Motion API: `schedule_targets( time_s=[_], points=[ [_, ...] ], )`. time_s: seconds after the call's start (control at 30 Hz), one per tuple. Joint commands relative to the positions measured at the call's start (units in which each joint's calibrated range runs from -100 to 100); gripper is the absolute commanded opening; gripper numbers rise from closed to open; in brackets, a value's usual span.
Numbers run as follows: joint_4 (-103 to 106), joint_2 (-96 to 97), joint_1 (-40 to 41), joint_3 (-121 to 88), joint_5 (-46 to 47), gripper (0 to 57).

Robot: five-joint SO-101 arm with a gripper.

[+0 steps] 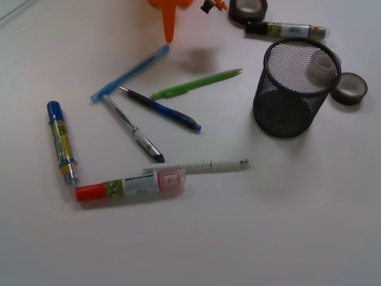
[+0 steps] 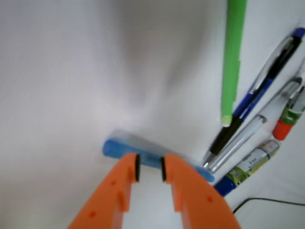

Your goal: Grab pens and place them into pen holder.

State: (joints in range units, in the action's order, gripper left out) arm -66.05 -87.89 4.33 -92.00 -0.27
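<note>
Pale white bench (image 1: 286,238) fills both views, scattered with pens, and my orange end effector (image 2: 150,168) hangs just above it, its two fingertips parted by a narrow gap with nothing yet between them, so it is released, not grasping. Directly beneath the tips in the wrist view lies the light blue pen (image 2: 143,155), crossing the gap almost at right angles; I cannot tell whether the tips already touch it. In the front view only the tip of my end effector (image 1: 169,27) shows at the top edge, just above the upper end of that light blue pen (image 1: 130,72), whose long axis runs diagonally, one end up and to the right near me, the other down and to the left, lying flat. I judge the risk to be this: I am over the pen's far end and not its middle, so a pinch here could let it swing, droop or slip free on the lift. Its lower end lies right beside the silver pen (image 1: 132,128) and the dark blue pen (image 1: 159,108), so a dragged pen could knock them. Further out lie the green pen (image 1: 196,83) and, well apart to the right, the black mesh pen holder (image 1: 294,89), standing upright and seemingly empty.
</note>
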Motion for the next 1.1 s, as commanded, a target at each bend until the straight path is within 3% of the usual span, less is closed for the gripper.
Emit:
schedule_targets(
  time_s=[0.0, 0.17, 0.47, 0.63, 0.87, 1.07],
  points=[
    [7.8, 2.9, -0.4, 2.1, -9.1, 5.9],
    [11.3, 10.7, -2.9, 7.1, -19.3, 6.4],
    [11.2, 34.0, -7.7, 22.5, -40.2, 14.6],
    [10.7, 46.5, -7.3, 30.8, -49.0, 14.6],
    [10.7, 59.0, -5.6, 35.9, -57.1, 14.3],
    [11.2, 65.7, -6.5, 38.6, -58.6, 14.3]
  ],
)
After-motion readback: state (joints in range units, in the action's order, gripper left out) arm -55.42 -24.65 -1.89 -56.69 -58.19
